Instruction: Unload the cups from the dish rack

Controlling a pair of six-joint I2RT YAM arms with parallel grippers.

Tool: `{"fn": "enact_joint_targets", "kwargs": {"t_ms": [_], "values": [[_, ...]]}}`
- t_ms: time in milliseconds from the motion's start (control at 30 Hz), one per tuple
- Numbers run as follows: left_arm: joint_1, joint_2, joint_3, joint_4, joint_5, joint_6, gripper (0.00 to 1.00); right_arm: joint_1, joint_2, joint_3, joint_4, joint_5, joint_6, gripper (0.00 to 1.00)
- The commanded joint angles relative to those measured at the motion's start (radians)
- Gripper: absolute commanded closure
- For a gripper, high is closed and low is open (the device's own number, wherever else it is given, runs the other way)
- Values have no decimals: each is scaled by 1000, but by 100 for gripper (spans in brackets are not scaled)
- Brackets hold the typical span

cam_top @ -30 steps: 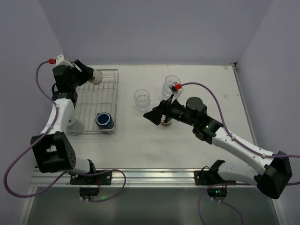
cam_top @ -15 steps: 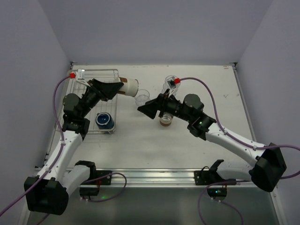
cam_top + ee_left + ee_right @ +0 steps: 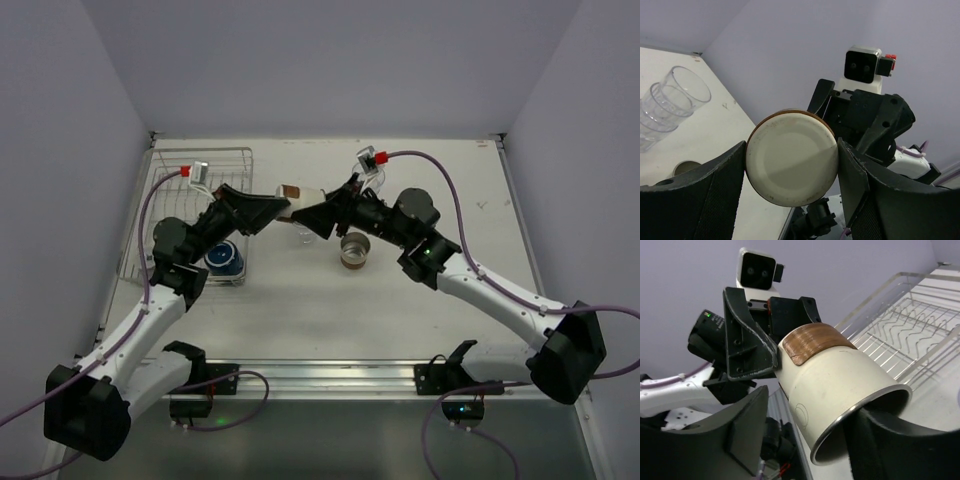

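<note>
The left pincer (image 3: 272, 205) pinches a cream cylindrical cup with a brown band (image 3: 300, 196) by its base, holding it on its side in the air above the white tabletop (image 3: 300, 310), just right of the silver wire dish rack (image 3: 200, 153). The right pincer (image 3: 315, 213) stands spread at the cup's open mouth.

Left claw (image 3: 791, 155) clamped, right claw (image 3: 815, 407) parted, tips adjacent

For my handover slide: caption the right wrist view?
Handover: left hand holds the cream cup by its base, right hand open, straddling its rim, dish rack behind.
</note>
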Motion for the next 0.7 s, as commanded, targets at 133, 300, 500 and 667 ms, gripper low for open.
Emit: {"fn": "enact_joint_targets", "kwargs": {"t_ms": [133,300,500,667], "values": [[-25,-25,-16,70,23,10,49,-5,7,-15,221,-62,85,84],[-25,-100,48,-195,-25,199,9,-5,-66,-89,192,-44,70,100],[-25,-177,224,-698,-228,573,2,-6,-155,-3,-445,100,-150,100],[-25,-239,237,-960,-368,791,0,-9,-93,183,-909,312,-338,100]]}}
